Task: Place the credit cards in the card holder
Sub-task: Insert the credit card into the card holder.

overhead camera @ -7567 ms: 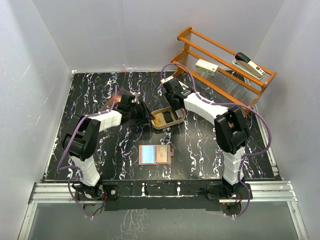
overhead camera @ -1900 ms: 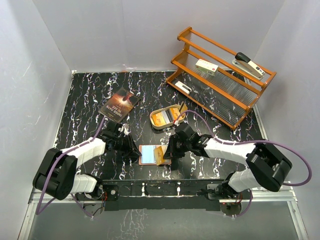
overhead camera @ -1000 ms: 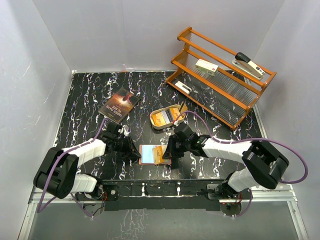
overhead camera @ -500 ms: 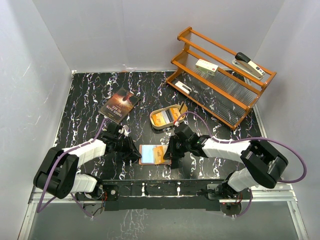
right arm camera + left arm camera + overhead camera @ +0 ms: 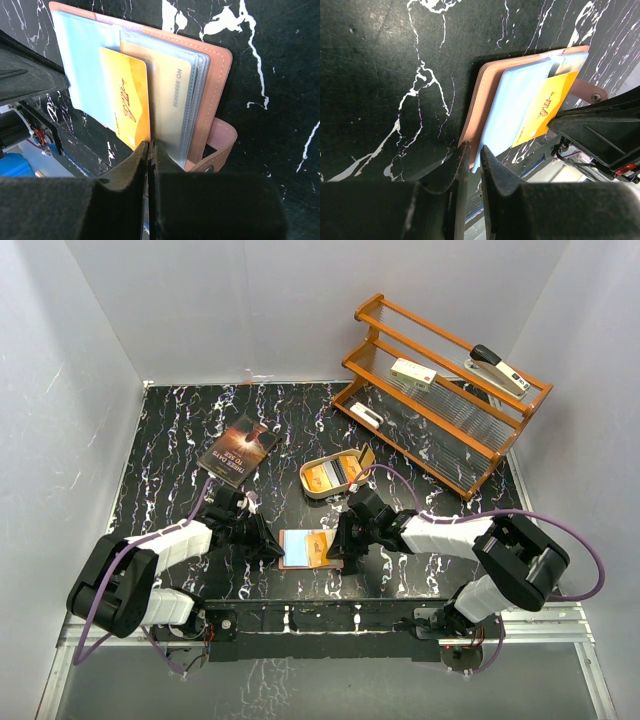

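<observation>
The card holder (image 5: pixel 300 550) lies open near the table's front edge, its reddish-brown leather rim (image 5: pixel 479 100) and snap tab (image 5: pixel 220 141) showing. My left gripper (image 5: pixel 271 547) (image 5: pixel 475 152) is shut on the holder's left edge. My right gripper (image 5: pixel 338 551) (image 5: pixel 150 145) is shut on the near edge of a gold-orange credit card (image 5: pixel 126 96) (image 5: pixel 544 108). That card lies over the holder's bluish flap (image 5: pixel 511 107), beside the clear slots. A pale beige card (image 5: pixel 173 97) sits inside a clear slot. Another orange card (image 5: pixel 324 476) rests in the tin.
A tan oval tin (image 5: pixel 343 480) stands behind the holder and a dark book (image 5: pixel 238 450) lies at the back left. The wooden rack (image 5: pixel 448 425) at the back right carries a white box (image 5: pixel 413 373) and a stapler (image 5: pixel 499 367).
Both grippers came from the tin to the holder. In the last second the orange card has settled flatter over the holder; the left gripper has stayed put.
</observation>
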`<state>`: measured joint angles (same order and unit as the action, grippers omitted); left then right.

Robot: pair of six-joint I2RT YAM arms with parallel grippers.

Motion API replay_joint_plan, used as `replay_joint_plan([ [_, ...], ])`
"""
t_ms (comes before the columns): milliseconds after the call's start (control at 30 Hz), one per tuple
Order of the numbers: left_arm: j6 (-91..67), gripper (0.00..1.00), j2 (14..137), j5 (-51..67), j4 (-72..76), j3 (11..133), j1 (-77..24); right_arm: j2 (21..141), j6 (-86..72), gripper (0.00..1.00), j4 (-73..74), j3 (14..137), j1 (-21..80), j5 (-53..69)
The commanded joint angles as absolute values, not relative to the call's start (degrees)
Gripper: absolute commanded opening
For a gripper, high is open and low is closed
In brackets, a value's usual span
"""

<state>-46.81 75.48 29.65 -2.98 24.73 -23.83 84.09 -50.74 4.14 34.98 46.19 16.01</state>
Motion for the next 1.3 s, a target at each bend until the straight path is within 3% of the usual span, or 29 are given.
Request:
replay_joint_plan([
  [0, -47.2, 0.14, 75.3, 30.7, -3.8, 23.6, -24.6, 84.4, -50.8, 0.00, 1.4, 35.9, 45.8, 15.2],
  [1200, -52.1, 0.14, 75.9, 31.8, 2.2, 21.3, -27.3, 87.3, -53.0, 0.00, -3.6, 35.5, 45.7, 16.2],
  [1267, -52.4, 0.14, 76.0, 31.7, 2.4, 21.2, -27.5, 87.5, -52.6, 0.08, -3.0, 36.2, 46.1, 16.3],
])
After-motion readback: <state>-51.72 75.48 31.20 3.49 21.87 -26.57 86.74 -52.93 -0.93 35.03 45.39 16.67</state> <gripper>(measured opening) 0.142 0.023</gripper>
